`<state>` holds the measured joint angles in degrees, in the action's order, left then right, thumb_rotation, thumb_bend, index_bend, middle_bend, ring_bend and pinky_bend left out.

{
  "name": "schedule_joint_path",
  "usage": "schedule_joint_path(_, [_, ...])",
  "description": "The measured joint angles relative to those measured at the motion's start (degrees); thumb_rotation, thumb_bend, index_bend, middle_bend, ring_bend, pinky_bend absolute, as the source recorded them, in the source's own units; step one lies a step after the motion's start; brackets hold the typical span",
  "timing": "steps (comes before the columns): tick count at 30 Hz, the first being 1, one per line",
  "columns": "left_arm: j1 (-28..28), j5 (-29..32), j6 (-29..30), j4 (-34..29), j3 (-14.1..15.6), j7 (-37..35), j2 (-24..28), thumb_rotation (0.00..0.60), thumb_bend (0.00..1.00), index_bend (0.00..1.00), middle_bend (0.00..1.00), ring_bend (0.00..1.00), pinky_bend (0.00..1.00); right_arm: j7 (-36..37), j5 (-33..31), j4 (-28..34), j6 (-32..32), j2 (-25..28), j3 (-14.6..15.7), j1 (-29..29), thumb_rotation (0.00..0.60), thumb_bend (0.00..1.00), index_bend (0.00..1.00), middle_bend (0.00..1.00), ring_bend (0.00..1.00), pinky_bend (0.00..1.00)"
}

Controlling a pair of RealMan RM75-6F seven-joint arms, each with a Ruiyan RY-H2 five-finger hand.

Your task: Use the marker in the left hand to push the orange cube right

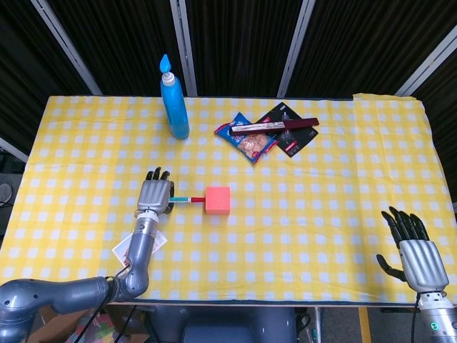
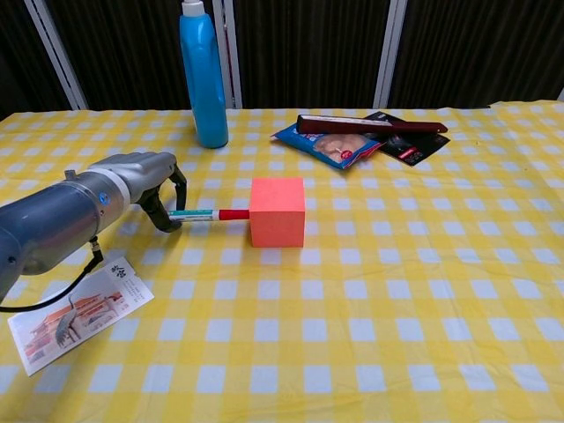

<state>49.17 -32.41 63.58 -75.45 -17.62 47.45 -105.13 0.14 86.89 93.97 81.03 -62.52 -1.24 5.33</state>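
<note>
An orange cube (image 1: 218, 200) (image 2: 278, 211) sits on the yellow checked tablecloth, left of centre. My left hand (image 1: 156, 195) (image 2: 152, 183) grips a thin marker (image 1: 187, 200) (image 2: 210, 214) with a teal body and red tip, held level and pointing right. Its red tip touches the cube's left face. My right hand (image 1: 415, 251) hovers at the front right corner, fingers spread, holding nothing; it shows in the head view only.
A tall blue bottle (image 1: 174, 100) (image 2: 203, 75) stands at the back left. Snack packets and a dark red bar (image 1: 273, 128) (image 2: 370, 125) lie at the back centre. A printed card (image 1: 143, 246) (image 2: 75, 315) lies near the front edge under my left forearm.
</note>
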Motion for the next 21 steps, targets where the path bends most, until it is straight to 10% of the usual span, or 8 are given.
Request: schedule_joint_path(21, [6.47,1.24,-1.44,4.93,-2.34,2.39,-7.27,0.6,0.46,0.59,0.14,0.0,0.11,1.03,-0.07,-0.08,-0.06,0.26,-0.06,-0.01,0.6,0.38,0.0,0.0,0.0,0.0])
